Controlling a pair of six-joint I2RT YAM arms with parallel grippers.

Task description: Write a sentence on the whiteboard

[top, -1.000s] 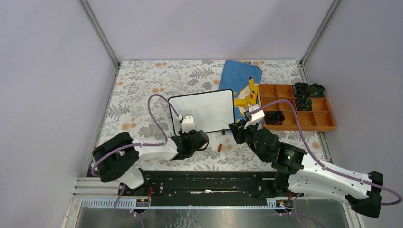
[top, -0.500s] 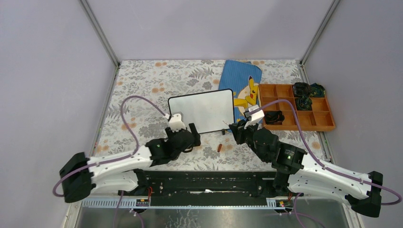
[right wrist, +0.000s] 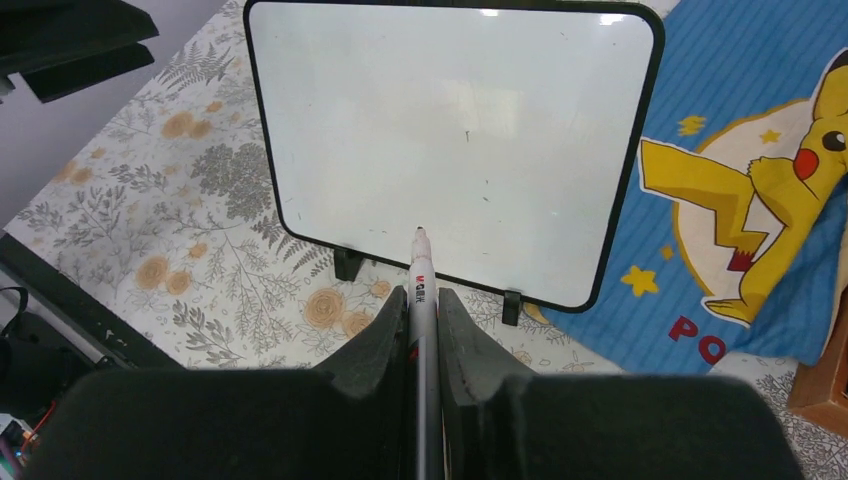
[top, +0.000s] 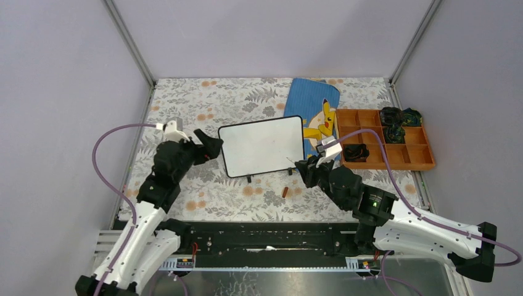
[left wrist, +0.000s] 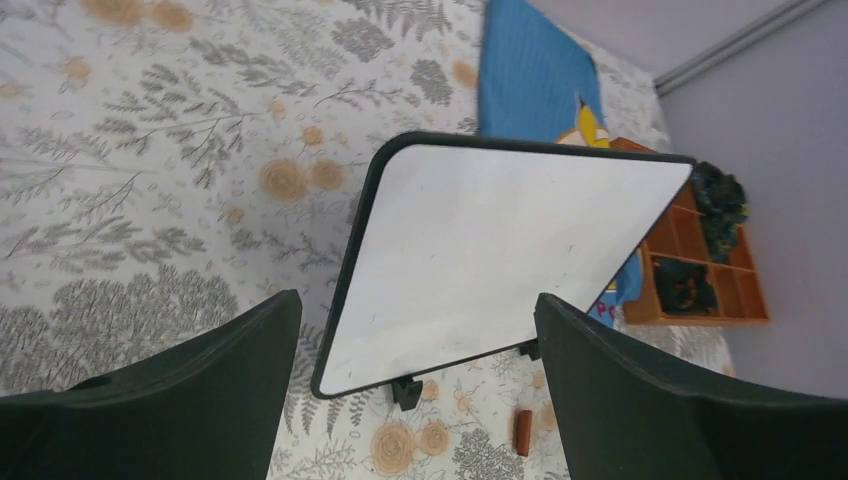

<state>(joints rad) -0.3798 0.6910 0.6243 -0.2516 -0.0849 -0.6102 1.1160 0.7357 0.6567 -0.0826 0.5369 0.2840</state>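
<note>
The whiteboard (top: 262,147) stands tilted on two small black feet in the middle of the flowered table, its surface blank apart from faint specks. My left gripper (top: 208,143) hovers just off the board's left edge, open and holding nothing; in the left wrist view its fingers (left wrist: 180,400) frame the whiteboard (left wrist: 490,250) from a distance. My right gripper (top: 305,168) sits at the board's lower right corner, shut on a grey marker (right wrist: 418,300). The marker's tip points at the lower middle of the whiteboard (right wrist: 450,130), a little short of it.
A blue Pikachu pouch (top: 314,108) lies behind and right of the board. An orange compartment tray (top: 401,157) holding dark items sits at the far right. A small red-brown cap (top: 285,192) lies on the cloth in front of the board. Grey walls enclose the table.
My left arm swung from in front of the board's lower left corner out to the board's left side, and its gripper opened wide. The right arm and marker stayed put.
</note>
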